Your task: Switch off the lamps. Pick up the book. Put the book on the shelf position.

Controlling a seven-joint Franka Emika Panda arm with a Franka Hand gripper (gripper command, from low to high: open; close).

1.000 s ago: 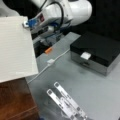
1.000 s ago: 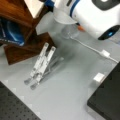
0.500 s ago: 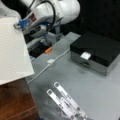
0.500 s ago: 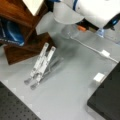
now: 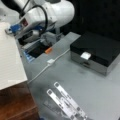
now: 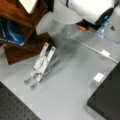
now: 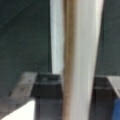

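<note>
The book [image 5: 10,57] is a large white sheet with fine ruled lines at a front view's left, hanging over the dark brown wood cabinet [image 5: 17,102]. My gripper [image 5: 9,30] is shut on its top edge, at the end of the white arm. In the wrist view the book [image 7: 82,50] runs edge-on as a white and tan strip between my fingers [image 7: 23,85]. Only a corner of the book [image 6: 28,4] shows in a front view, above the cabinet's [image 6: 17,15] flat top. No lamp can be made out.
A black flat box [image 5: 100,47] with a white tab [image 5: 85,55] sits at the right on the grey table [image 5: 82,82]. A white cable with a switch [image 5: 50,61] crosses the table. A silver folding stand [image 5: 66,102] lies near the front. A blue object [image 6: 10,33] sits inside the cabinet.
The arm has carried the book to the left, further over the wood cabinet, and less of its white face shows. The grip has stayed shut.
</note>
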